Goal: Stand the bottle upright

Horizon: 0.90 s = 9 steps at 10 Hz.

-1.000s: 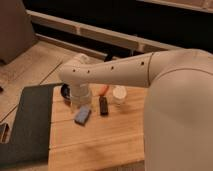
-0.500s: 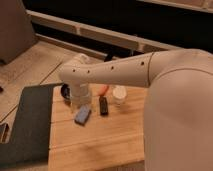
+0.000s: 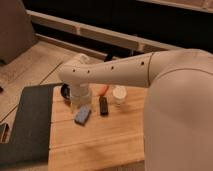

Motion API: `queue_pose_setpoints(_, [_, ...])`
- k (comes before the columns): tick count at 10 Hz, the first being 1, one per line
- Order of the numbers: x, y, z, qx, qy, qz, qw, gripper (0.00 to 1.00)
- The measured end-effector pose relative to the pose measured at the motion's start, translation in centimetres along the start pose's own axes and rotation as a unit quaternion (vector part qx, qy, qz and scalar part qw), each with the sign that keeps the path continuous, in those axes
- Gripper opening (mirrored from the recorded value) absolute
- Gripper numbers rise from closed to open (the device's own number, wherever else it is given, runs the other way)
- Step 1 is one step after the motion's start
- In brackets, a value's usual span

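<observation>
We judge this a robotics test bay, not a home. A white robot arm (image 3: 125, 72) reaches over a slatted wooden table (image 3: 115, 147). Its gripper (image 3: 80, 97) sits low at the table's far-left end among small loose items (image 3: 82, 115). A dark mat (image 3: 32, 125), bare floor (image 3: 30, 70) and long wall rails (image 3: 100, 34) surround the table.

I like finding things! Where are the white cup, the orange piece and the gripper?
white cup (image 3: 119, 94), camera view, its middle.
orange piece (image 3: 103, 88), camera view, its visible middle.
gripper (image 3: 80, 101), camera view, left of the orange piece, between its fingertips.
</observation>
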Motion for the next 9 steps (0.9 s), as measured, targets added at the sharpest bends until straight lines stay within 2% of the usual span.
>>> queue_pose_setpoints(1, [-0.2, -0.1, -0.1, 0.002, -0.001, 0.000, 1.0000, 0.65])
queue_pose_setpoints(3, [-3.4, -1.8, -0.9, 0.010, -0.026, 0.001, 0.9996, 0.65])
queue_pose_setpoints(5, [-7.1, -3.3, -2.8, -0.005, -0.058, -0.013, 0.9982, 0.65])
queue_pose_setpoints(6, [-8.8, -4.2, -3.9, -0.011, -0.076, -0.025, 0.9967, 0.65])
queue_pose_setpoints(7, [-10.7, -5.6, -5.6, -0.015, -0.102, -0.045, 0.9936, 0.65])
queue_pose_setpoints(9, [-12.9, -8.1, -8.7, -0.010, -0.142, -0.069, 0.9873, 0.65])
